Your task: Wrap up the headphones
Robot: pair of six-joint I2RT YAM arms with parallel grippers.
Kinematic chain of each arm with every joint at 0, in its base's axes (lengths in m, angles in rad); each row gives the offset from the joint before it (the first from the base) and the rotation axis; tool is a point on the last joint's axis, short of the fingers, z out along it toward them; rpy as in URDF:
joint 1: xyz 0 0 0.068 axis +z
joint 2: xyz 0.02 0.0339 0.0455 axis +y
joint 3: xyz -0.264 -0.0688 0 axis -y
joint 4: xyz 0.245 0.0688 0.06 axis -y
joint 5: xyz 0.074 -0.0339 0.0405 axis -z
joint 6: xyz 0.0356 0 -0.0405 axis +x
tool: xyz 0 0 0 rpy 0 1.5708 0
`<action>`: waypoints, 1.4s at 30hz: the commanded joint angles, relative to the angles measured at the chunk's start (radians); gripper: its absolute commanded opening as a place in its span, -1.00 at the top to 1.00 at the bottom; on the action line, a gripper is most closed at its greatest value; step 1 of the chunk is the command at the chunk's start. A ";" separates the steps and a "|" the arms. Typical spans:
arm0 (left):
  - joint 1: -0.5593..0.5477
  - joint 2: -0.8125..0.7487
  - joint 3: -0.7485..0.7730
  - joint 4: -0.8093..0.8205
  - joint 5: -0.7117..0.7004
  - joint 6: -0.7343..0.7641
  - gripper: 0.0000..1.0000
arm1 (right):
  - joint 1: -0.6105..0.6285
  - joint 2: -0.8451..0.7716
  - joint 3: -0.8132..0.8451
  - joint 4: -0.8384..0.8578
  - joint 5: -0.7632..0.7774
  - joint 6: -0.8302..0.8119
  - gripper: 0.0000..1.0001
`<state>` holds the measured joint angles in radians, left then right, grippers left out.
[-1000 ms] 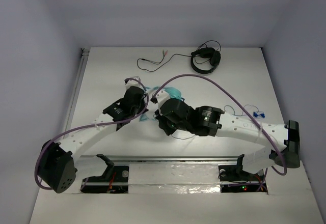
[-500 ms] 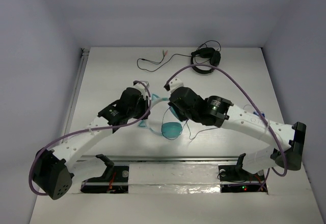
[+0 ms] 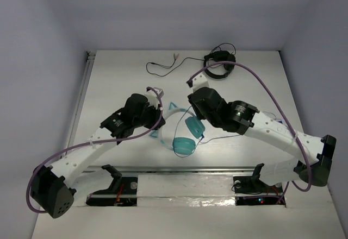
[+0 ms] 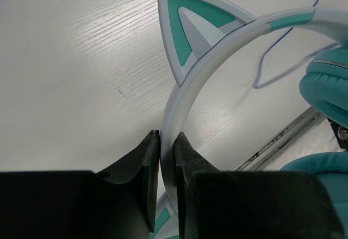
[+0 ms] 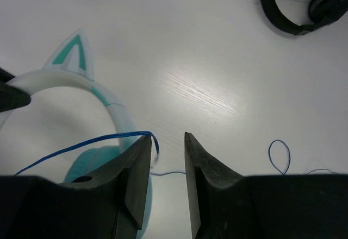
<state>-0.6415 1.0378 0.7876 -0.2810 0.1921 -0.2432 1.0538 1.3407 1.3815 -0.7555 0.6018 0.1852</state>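
The headphones [image 3: 184, 143] hang above the white table [image 3: 109, 87] between the two arms. The left gripper [image 4: 167, 143] holds them, its jaws closed tight on the pale headband [image 4: 171, 117]. The band fills the slot between the jaws and arcs away ahead of the fingertips. One cat-ear point [image 4: 187, 30] stands just beyond those jaws. The teal ear cups [image 4: 333, 87] sit off to their right, by the metal rail [image 4: 285, 136] at the table's near edge.

The right gripper [image 5: 167, 139] hovers above the other side of the band with its jaws narrowly apart, and bare table shows in the gap. The thin dark blue cable [image 5: 138, 134] runs up to the tip of one finger [image 5: 138, 168] and curls there, not pinched. The same cat-ear point [image 5: 73, 54] lies ahead and to the left of these jaws.

Farther ahead and to the right sit the black headphones [image 5: 291, 11], well apart from the teal pair. Their black cable [image 3: 191, 60] trails across the far part of the table. A small loop of blue cable [image 5: 279, 156] lies to the right of the right jaws.

Bare table runs ahead of the right jaws up to the black headphones. The rail bounds the near side, behind both grippers.
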 commanded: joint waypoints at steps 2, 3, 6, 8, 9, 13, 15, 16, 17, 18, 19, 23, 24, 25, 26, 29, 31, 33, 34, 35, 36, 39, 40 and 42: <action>-0.004 -0.067 0.039 0.112 0.112 -0.024 1.00 | -0.075 -0.078 -0.077 0.181 -0.092 0.019 0.23; -0.004 -0.070 0.050 0.114 0.116 -0.027 1.00 | -0.087 -0.089 -0.117 0.209 -0.123 0.034 0.20; -0.004 -0.088 0.073 0.112 0.095 -0.042 1.00 | -0.101 -0.127 -0.189 0.309 -0.175 0.069 0.18; -0.004 -0.107 0.082 0.109 0.078 -0.053 1.00 | -0.112 -0.168 -0.223 0.379 -0.206 0.086 0.18; -0.004 -0.111 0.091 0.109 0.073 -0.053 1.00 | -0.124 -0.187 -0.245 0.405 -0.211 0.105 0.18; -0.004 -0.119 0.130 0.073 0.034 -0.057 1.00 | -0.164 -0.308 -0.447 0.619 -0.298 0.157 0.04; -0.004 -0.117 0.160 0.043 0.004 -0.064 1.00 | -0.198 -0.371 -0.521 0.738 -0.353 0.209 -0.07; -0.004 -0.119 0.171 0.037 -0.014 -0.065 1.00 | -0.213 -0.386 -0.557 0.790 -0.364 0.227 -0.08; -0.004 -0.120 0.180 0.034 -0.022 -0.068 1.00 | -0.228 -0.400 -0.617 0.845 -0.384 0.261 -0.12; -0.004 -0.122 0.189 0.031 -0.025 -0.074 1.00 | -0.247 -0.419 -0.643 0.870 -0.405 0.273 -0.12; -0.004 -0.122 0.211 0.023 -0.029 -0.077 1.00 | -0.277 -0.425 -0.669 0.901 -0.428 0.281 -0.12; -0.004 -0.116 0.246 0.017 -0.005 -0.080 1.00 | -0.340 -0.407 -0.754 1.031 -0.540 0.312 -0.24; -0.004 -0.116 0.255 0.022 0.004 -0.085 1.00 | -0.341 -0.396 -0.772 1.048 -0.574 0.318 -0.25; -0.004 -0.114 0.260 0.028 0.019 -0.096 1.00 | -0.353 -0.368 -0.782 1.070 -0.592 0.316 -0.26; -0.004 -0.116 0.266 0.032 0.024 -0.100 1.00 | -0.353 -0.358 -0.791 1.109 -0.644 0.316 -0.28; -0.004 -0.114 0.298 0.032 0.023 -0.113 1.00 | -0.353 -0.334 -0.847 1.221 -0.698 0.313 -0.39; -0.004 -0.110 0.321 0.023 0.004 -0.114 1.00 | -0.353 -0.334 -0.898 1.274 -0.718 0.321 -0.45; -0.004 -0.098 0.334 0.014 0.001 -0.104 1.00 | -0.353 -0.331 -0.915 1.314 -0.741 0.319 -0.46; -0.004 -0.094 0.340 0.013 -0.002 -0.105 1.00 | -0.353 -0.330 -0.929 1.328 -0.740 0.321 -0.46; -0.004 -0.091 0.338 0.016 0.004 -0.102 1.00 | -0.353 -0.322 -0.931 1.340 -0.735 0.323 -0.46; -0.004 -0.091 0.340 0.019 0.010 -0.102 1.00 | -0.353 -0.295 -0.927 1.341 -0.741 0.315 -0.46; -0.004 -0.101 0.341 0.042 0.033 -0.107 1.00 | -0.353 -0.220 -0.904 1.338 -0.697 0.313 -0.38; -0.004 -0.102 0.351 0.045 0.039 -0.110 1.00 | -0.353 -0.212 -0.906 1.346 -0.682 0.313 -0.37; -0.004 -0.105 0.363 0.033 0.030 -0.108 1.00 | -0.362 -0.221 -0.904 1.334 -0.660 0.303 -0.35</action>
<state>-0.6415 0.9524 1.0744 -0.3344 0.1913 -0.3157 0.7033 1.1244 0.4538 0.5011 -0.0982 0.4988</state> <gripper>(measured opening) 0.098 0.681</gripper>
